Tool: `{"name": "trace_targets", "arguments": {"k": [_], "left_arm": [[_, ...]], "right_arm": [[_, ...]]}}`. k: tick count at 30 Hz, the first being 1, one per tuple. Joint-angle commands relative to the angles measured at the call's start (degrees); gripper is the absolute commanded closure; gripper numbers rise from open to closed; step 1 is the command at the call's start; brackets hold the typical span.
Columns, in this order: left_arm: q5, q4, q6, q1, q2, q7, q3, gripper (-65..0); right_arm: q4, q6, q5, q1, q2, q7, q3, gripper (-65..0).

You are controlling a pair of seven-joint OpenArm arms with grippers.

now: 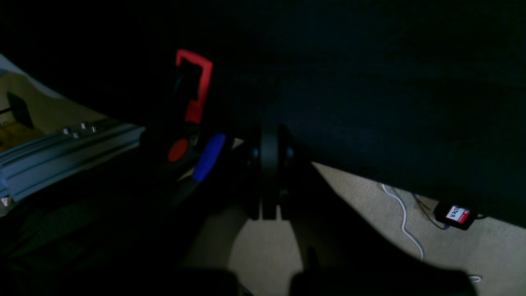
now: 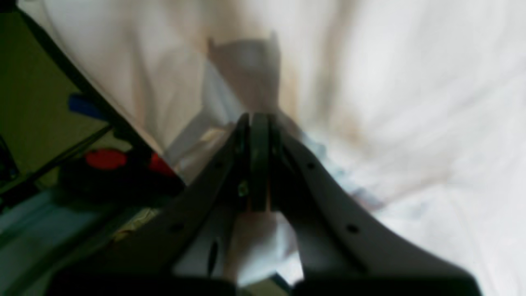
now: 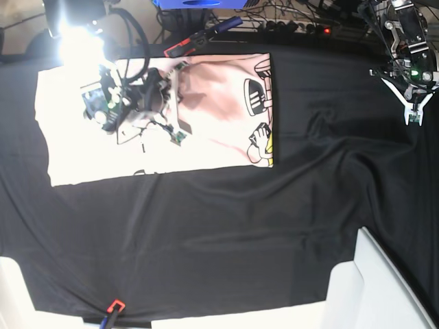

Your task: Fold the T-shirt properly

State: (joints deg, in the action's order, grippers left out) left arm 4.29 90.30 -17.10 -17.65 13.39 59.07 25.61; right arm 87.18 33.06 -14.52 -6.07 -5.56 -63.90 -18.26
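Here we carry the T-shirt (image 3: 206, 103) fold across.
On the base view's left the right gripper (image 2: 257, 123) is pinched tight on pale fabric over the shirt, which lies on the black-draped bench (image 3: 219, 226); we should lift low and evenly. Far right, the left gripper (image 3: 414, 113) hangs closed, empty.

This looks like a robotics lab or test bench rather than a home. The landmark is a table draped in a black cloth (image 3: 226, 226). Behind its far edge runs a tangle of cables (image 3: 288, 14) and a power strip (image 3: 302, 27) with a lit red switch. Red-and-black spring clamps (image 3: 113, 308) pin the cloth at its near and far edges, beside an aluminium frame rail (image 1: 70, 144) (bolted). Below the cloth's edge lies beige carpet (image 1: 472, 246) with loose wires.
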Motion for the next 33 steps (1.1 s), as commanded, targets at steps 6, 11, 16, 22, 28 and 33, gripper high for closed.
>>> {"name": "trace_targets", "arguments": {"k": [6, 11, 16, 22, 28, 33], "left_arm": [[0.5, 0.91, 0.27, 0.11, 0.9, -0.21, 0.37, 0.0], [0.5, 0.91, 0.27, 0.11, 1.07, -0.21, 0.37, 0.0], [0.5, 0.91, 0.27, 0.11, 1.6, -0.21, 0.28, 0.0], [-0.12, 1.43, 0.27, 0.11, 1.16, -0.21, -0.42, 0.0], [0.5, 1.35, 0.27, 0.11, 0.9, -0.21, -5.96, 0.0], [0.41, 1.35, 0.27, 0.29, 0.9, -0.21, -5.61, 0.0]], "right_arm": [[3.24, 0.22, -0.38, -1.36, -1.69, -0.06, 0.2, 0.0], [5.35, 0.22, -0.29, -2.86, -3.89, -2.17, 0.02, 0.0], [9.13, 0.22, -0.29, -5.41, -5.56, -3.75, 0.02, 0.0], [10.54, -0.05, -0.2, -5.76, -6.0, -3.75, -0.16, 0.0], [19.94, -0.05, -0.29, -4.97, -3.98, -8.94, -0.33, 0.0], [17.4, -0.05, -0.29, -4.97, -1.07, -7.53, -0.33, 0.0]]}}
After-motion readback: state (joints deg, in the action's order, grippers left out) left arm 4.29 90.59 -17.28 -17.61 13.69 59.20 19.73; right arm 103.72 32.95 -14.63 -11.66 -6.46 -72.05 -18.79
